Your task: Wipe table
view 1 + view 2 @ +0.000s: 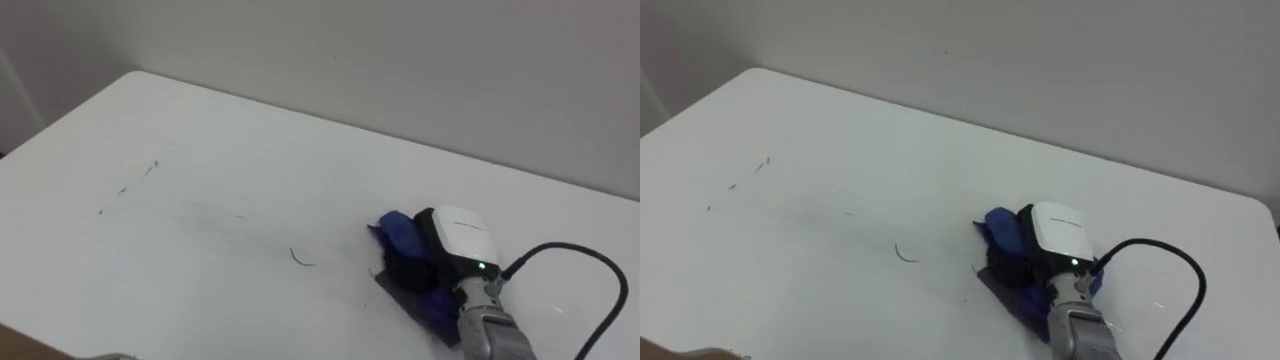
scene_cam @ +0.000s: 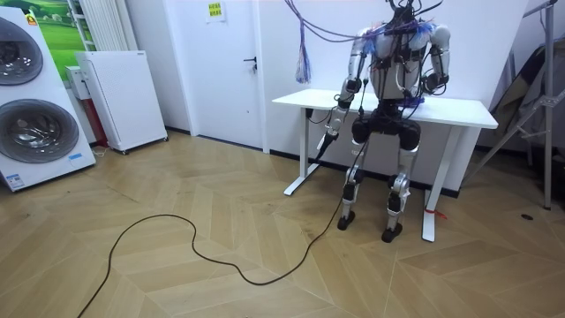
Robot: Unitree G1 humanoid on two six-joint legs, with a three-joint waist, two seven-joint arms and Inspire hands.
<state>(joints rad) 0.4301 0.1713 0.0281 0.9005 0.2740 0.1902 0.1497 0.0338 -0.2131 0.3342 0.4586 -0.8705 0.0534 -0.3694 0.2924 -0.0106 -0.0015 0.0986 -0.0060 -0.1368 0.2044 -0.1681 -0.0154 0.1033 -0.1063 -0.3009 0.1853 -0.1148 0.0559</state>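
Left eye view: the blue cloth (image 1: 398,234) is seen bunched on the white table (image 1: 200,150), pinned beneath the right hand (image 1: 455,240). Whether that hand is spread or closed cannot be told. The cloth is judged soft, light and easily rucked, so it is best pressed flat from above and swept toward the pen marks (image 1: 300,259).

- Plain white rectangular table top (image 1: 250,150): unpatterned.
- Crumpled deep-blue cloth (image 1: 398,233): solid blue, darker violet in the folds.
- Right hand (image 1: 457,238): glossy white back, black beneath, one small green light.
- Short curved pen stroke (image 1: 301,260), nine o'clock of the cloth: dark blue.
- Scattered small specks (image 1: 125,188), ten o'clock: faint grey.
- Herringbone wooden floor (image 2: 221,221): tan.
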